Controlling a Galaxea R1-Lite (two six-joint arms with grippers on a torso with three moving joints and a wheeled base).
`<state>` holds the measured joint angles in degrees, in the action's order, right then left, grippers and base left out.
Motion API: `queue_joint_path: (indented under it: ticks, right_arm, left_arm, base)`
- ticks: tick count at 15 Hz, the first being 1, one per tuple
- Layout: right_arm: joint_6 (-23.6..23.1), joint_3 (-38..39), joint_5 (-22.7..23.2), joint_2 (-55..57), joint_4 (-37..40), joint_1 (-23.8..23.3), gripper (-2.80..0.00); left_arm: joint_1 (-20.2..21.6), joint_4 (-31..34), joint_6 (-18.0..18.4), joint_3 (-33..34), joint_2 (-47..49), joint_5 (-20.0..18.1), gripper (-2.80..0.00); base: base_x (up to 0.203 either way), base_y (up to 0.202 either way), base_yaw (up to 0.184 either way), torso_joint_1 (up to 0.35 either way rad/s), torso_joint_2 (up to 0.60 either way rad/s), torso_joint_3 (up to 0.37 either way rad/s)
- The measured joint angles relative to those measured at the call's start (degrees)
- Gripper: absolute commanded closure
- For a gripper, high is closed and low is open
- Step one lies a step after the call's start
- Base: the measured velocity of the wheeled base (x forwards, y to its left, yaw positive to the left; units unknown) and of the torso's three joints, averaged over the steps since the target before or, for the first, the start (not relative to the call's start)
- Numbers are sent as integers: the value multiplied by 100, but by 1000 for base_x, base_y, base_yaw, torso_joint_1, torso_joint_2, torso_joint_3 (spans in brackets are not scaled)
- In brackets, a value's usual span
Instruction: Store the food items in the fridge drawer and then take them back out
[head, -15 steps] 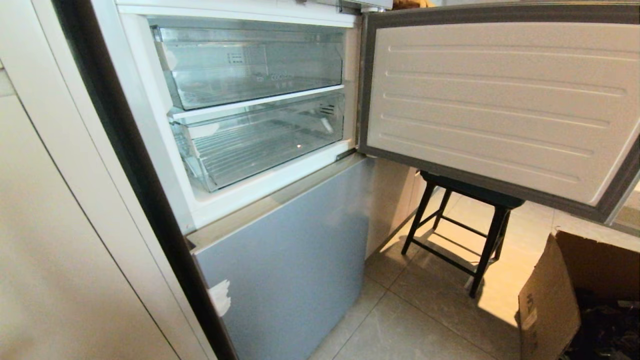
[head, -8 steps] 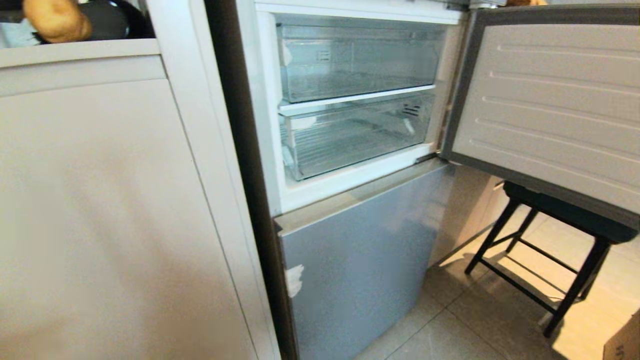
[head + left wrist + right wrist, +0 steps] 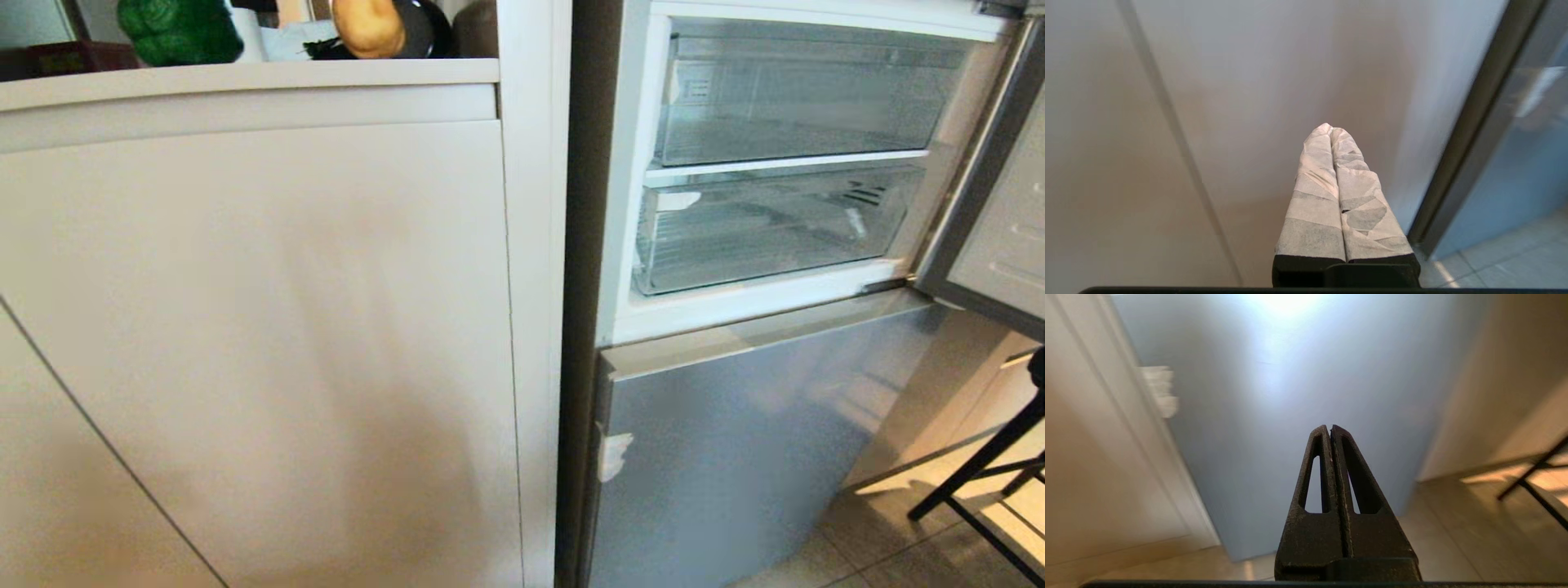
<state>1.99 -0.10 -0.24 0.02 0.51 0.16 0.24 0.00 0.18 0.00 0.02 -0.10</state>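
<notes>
With both the left gripper and right gripper pressed together and empty, the glossy bell pepper and firm potato, well above them on the table, look light but slippery, best pinched across their widest middle.

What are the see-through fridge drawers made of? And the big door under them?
The fridge drawers look like clear, shiny plastic: you can see the ribbed floor right through the walls. The lower fridge door looks like smooth silver-blue metal or coated panel; it gives soft, blurry reflections, so which one is unclear.
</notes>
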Motion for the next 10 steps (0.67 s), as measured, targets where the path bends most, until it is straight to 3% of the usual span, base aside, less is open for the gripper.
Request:
queue_joint_path:
  ticks: [5, 10]
  right_arm:
    - [-233, -33, -14, 0, 8, -7, 0]
    - [-126, -1081, -284, 717, 54, -6, 0]
  left_arm:
    - [-6, 0, 0, 0, 0, 0, 0]
    - [0, 2, 0, 0, 0, 0, 0]
  base:
    - [0, 0, 0, 0, 0, 0]
    - [0, 0, 0, 0, 0, 0]
